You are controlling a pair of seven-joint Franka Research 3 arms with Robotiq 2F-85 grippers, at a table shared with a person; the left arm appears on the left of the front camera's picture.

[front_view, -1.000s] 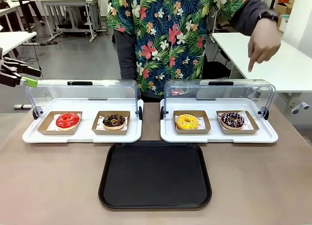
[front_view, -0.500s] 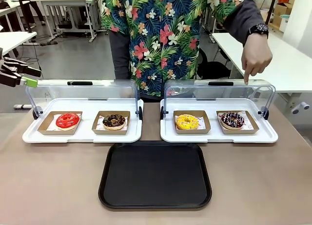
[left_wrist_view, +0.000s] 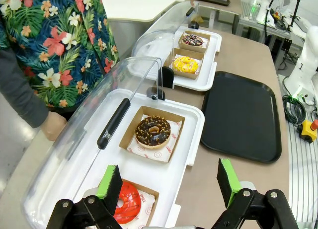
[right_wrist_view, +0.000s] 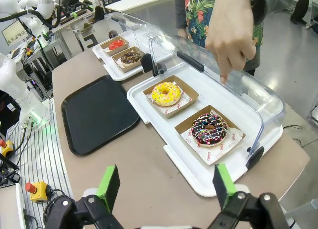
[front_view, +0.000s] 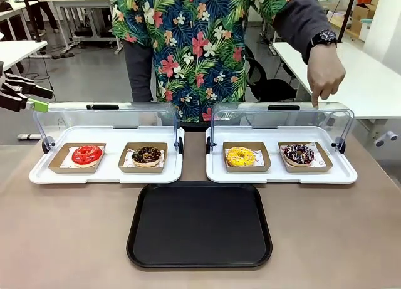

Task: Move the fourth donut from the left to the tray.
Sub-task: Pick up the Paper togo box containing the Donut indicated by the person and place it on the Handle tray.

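The fourth donut [front_view: 299, 153], dark chocolate with white and pink sprinkles, lies in its brown cardboard holder at the right end of the right display tray; the same donut [right_wrist_view: 210, 129] lies ahead of my right gripper [right_wrist_view: 164, 185], which hangs open above the table. The black tray [front_view: 199, 224] lies empty in the middle of the table, and the tray [right_wrist_view: 97, 115] shows again at the left. My left gripper [left_wrist_view: 169, 181] is open above the left display tray; in the front view that gripper [front_view: 25, 96] is raised at the far left. A person's finger [front_view: 315, 101] touches the lid over the donut.
Left to right stand a red donut [front_view: 86, 155], a chocolate donut with crumbs [front_view: 146, 155] and a yellow donut [front_view: 240, 156], each in a cardboard holder on white display trays [front_view: 106, 173] with raised clear lids [front_view: 279, 117]. The person stands at the far side.
The person has stepped to the left and lowered a hand from the air onto the right lid, above the sprinkled donut. Both grippers are unmoved.
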